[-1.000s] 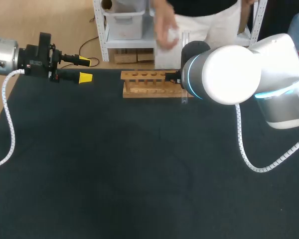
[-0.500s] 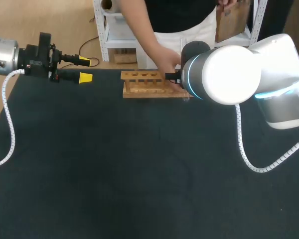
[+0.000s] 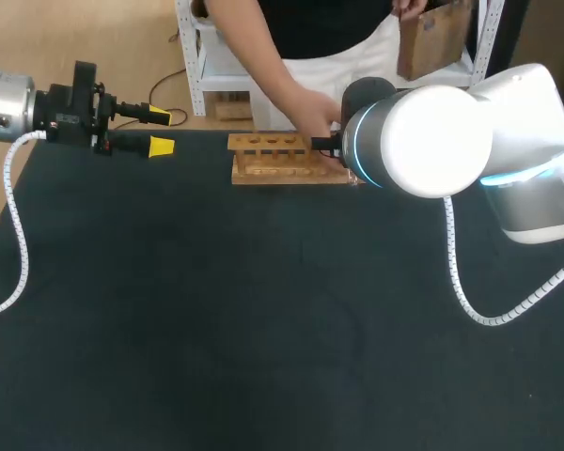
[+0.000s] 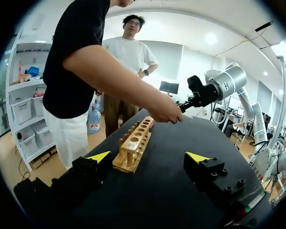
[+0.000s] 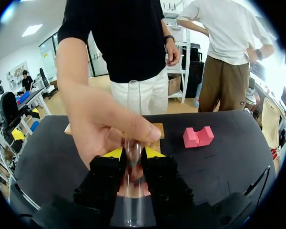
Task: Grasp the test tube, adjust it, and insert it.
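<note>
A clear test tube (image 5: 133, 143) stands upright between the yellow-tipped fingers of my right gripper (image 5: 133, 153), which is shut on it. A person's hand (image 5: 105, 126) also grips the tube just above the fingers. Behind the hand lies the wooden rack (image 5: 157, 130). In the head view the rack (image 3: 282, 158) sits at the table's far edge; the person's hand (image 3: 315, 122) reaches over it to my right arm (image 3: 423, 141), whose bulk hides its gripper. My left gripper (image 3: 160, 132) hangs open at the far left, facing the rack (image 4: 136, 143), with nothing between its fingers.
A pink notched block (image 5: 198, 137) lies on the black table beyond my right gripper, beside the rack. From the left wrist, my left gripper (image 4: 148, 156) looks along the rack toward the right gripper (image 4: 195, 98) and the person's arm (image 4: 119, 81).
The person's hand, raised a second ago, has come down over the rack and closed on the tube at my right gripper. Neither arm has moved.
</note>
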Tool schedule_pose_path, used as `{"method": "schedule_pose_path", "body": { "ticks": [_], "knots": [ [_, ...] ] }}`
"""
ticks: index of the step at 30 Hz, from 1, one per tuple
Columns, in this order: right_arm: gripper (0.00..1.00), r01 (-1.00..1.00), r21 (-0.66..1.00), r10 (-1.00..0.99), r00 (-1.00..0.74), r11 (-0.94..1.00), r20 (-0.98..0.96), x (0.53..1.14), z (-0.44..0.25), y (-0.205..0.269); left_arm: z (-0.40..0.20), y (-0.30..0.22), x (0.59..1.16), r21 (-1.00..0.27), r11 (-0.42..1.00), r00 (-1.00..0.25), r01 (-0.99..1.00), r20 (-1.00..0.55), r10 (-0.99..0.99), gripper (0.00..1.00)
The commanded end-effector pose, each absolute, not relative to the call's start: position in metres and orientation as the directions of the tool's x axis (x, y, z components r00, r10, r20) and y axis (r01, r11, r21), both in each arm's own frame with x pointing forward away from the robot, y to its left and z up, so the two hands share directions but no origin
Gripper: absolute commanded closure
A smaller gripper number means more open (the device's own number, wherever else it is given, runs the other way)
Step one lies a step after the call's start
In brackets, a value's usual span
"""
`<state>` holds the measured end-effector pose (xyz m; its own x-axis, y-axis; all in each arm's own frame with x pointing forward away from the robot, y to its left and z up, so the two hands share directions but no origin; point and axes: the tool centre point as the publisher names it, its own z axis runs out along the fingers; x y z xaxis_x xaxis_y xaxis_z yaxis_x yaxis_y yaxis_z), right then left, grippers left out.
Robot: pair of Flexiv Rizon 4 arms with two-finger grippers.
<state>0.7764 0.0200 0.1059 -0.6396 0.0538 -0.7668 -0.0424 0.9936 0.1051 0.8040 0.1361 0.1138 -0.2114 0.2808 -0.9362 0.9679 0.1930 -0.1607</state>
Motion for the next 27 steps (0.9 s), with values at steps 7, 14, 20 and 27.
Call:
{"method": "schedule_pose_path", "body": {
  "ticks": [7, 14, 20, 27],
  "knots": [
    [1.0, -0.044, 0.108, 0.056, -0.635, 0.993, -0.771, 0.7755, 0.1052, 0.0191, 0.113, 0.1366, 0.8037, -0.158, 0.193, -0.209, 0.968, -0.937, 0.279, 0.0],
    [1.0, -0.044, 0.108, 0.056, -0.635, 0.993, -0.771, 0.7755, 0.1052, 0.0191, 0.113, 0.1366, 0.8037, -0.158, 0.193, -0.209, 0.968, -0.937, 0.279, 0.0],
    [1.0, -0.044, 0.108, 0.056, -0.635, 0.993, -0.771, 0.7755, 0.1052, 0.0191, 0.113, 0.1366, 0.8037, -0.158, 0.193, -0.209, 0.968, -0.937, 0.279, 0.0],
    [1.0, -0.02, 0.087, 0.054, -0.637, 0.996, -0.769, 0.7807, 0.1009, 0.0283, 0.113, 0.1366, 0.8037, -0.158, 0.193, -0.209, 0.968, -0.937, 0.279, 0.0]
  ]
}}
